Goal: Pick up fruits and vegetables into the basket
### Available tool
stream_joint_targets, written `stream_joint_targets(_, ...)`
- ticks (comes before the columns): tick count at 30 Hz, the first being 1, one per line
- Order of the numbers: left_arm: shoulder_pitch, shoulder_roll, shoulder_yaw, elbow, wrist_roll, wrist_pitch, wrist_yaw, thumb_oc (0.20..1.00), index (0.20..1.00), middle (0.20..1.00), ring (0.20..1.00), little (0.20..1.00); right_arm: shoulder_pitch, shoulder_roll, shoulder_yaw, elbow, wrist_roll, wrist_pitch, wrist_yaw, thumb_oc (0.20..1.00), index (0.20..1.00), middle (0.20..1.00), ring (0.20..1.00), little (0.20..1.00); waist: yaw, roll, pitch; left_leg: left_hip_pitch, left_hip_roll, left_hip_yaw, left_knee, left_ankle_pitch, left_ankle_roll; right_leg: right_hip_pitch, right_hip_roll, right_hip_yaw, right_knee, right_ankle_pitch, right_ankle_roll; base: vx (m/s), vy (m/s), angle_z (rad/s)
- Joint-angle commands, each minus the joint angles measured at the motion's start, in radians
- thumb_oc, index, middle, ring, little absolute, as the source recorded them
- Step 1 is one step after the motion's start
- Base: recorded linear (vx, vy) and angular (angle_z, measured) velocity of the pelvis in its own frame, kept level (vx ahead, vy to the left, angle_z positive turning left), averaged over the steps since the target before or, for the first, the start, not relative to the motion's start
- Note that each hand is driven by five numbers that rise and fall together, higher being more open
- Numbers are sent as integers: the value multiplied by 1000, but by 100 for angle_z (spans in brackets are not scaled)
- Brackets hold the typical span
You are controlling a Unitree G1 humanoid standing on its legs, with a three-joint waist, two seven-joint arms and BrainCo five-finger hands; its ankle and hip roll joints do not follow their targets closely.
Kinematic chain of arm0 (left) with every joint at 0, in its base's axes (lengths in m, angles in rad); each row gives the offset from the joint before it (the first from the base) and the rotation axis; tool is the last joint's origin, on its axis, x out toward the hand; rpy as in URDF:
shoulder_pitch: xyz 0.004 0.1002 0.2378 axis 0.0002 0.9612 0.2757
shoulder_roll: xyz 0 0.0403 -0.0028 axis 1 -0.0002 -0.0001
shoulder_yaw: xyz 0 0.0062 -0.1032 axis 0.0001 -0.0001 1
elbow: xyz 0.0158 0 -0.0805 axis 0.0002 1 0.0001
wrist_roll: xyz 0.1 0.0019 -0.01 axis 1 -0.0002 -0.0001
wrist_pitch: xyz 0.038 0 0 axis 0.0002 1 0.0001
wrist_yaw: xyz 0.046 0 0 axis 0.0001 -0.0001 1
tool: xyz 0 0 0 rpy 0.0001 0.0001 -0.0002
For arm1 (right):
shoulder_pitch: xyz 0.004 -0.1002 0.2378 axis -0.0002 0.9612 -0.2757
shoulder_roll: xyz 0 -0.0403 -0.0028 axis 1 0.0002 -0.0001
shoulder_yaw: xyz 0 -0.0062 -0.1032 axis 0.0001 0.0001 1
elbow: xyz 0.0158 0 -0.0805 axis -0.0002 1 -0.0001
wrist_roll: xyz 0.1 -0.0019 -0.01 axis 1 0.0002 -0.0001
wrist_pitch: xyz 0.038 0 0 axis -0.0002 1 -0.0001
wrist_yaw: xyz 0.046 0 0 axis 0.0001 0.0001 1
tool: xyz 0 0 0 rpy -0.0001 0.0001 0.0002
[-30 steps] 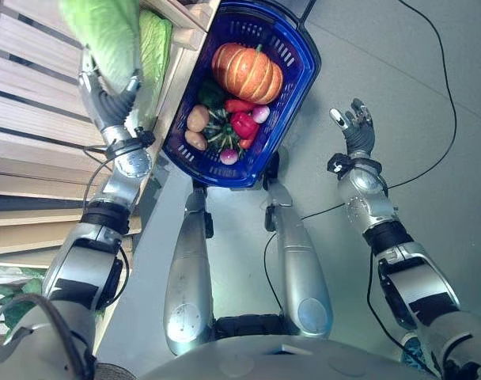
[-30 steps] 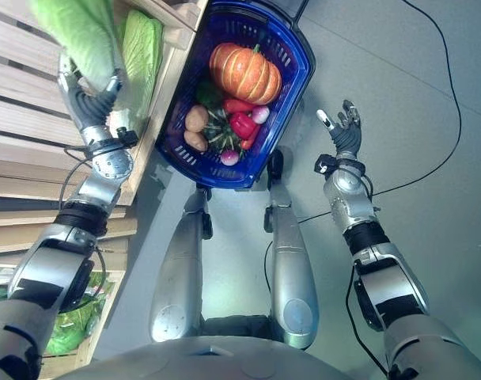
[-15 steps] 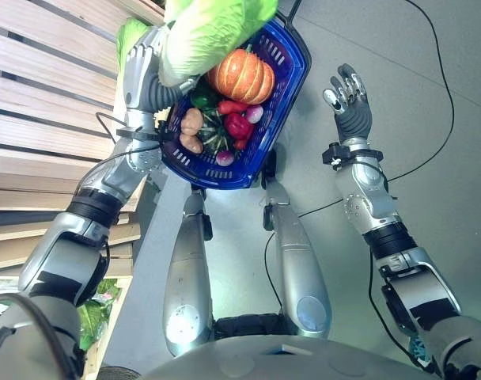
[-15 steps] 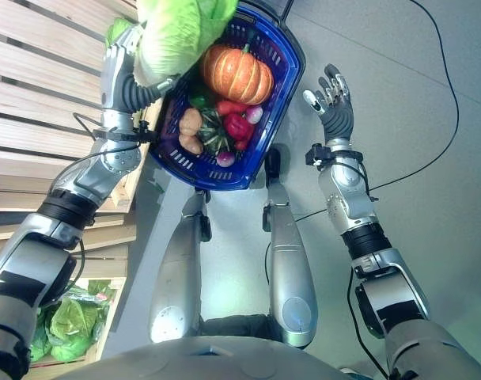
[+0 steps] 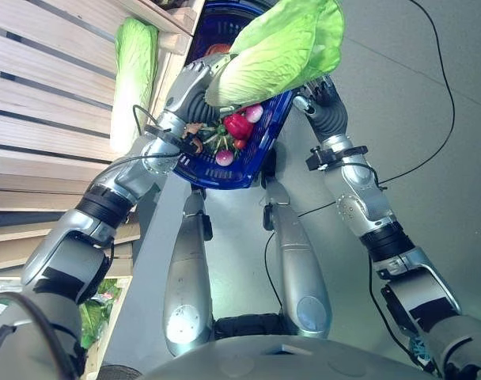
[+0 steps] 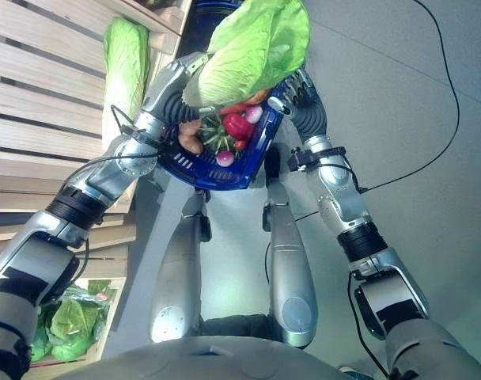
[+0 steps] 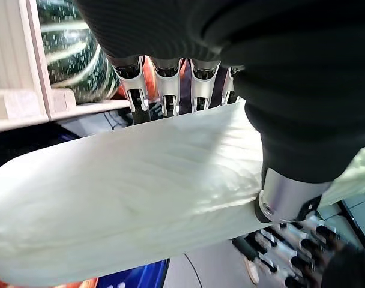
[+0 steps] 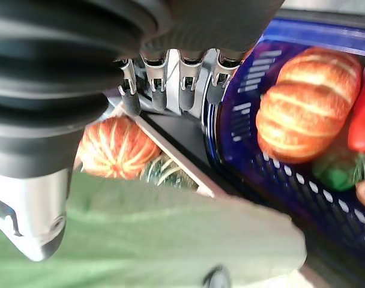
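The left hand [image 5: 195, 85] has its fingers and thumb curled around a large napa cabbage [image 5: 276, 49] and holds it above the blue basket [image 5: 225, 170]. The right hand [image 5: 320, 99] is at the right rim of the basket, just beside the cabbage, with its fingers straight. Inside the basket are an orange pumpkin [image 8: 305, 129], a red pepper [image 5: 239, 126], a radish [image 5: 224, 157] and potatoes [image 6: 188, 134]. Another napa cabbage [image 5: 134, 79] lies on the wooden shelf [image 5: 47, 95] at the left.

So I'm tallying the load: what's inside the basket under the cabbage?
Below the cabbage, the basket shows a red pepper, potatoes, a dark green squash and pink radishes. The cabbage covers part of what is farther back.
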Motion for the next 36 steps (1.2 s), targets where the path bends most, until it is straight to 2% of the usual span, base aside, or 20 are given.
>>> stream_joint_targets(1,-19,-25,10,-132,-40,-48,-11,200,200,200,200,200,-3,-30,20,-134,43,-7,48,1000,1000,1000,1000,1000,3,14,-31,-20,-50,34,-8,-14,19,47,36,-49,51,-94,48,0,0,0)
stream_joint_targets(20,-17,-28,-51,-169,-63,32,-136,200,200,200,200,200,-36,-31,78,-247,153,-9,107,1000,1000,1000,1000,1000,11,3,-31,-25,-48,31,-15,-13,20,38,39,-54,47,-86,57,0,0,0)
stream_joint_targets(22,-15,-25,-56,-166,-58,33,-146,200,200,200,200,200,-39,-38,80,-252,160,-14,109,501,501,501,501,501,12,2,-31,-26,-49,32,-15,-13,20,37,39,-56,46,-84,58,0,0,0)
stream_joint_targets(23,-15,-24,-58,-166,-57,36,-148,200,200,200,200,200,-39,-39,81,-253,163,-17,110,200,200,200,200,200,11,1,-31,-26,-49,32,-15,-13,20,37,39,-56,45,-84,58,0,0,0)
stream_joint_targets(36,-18,-17,-87,-164,-64,160,-181,200,200,200,200,200,-48,-49,104,-262,187,-28,115,200,200,200,200,200,14,3,-31,-31,-51,29,-16,-11,20,35,36,-60,40,-81,62,0,0,0)
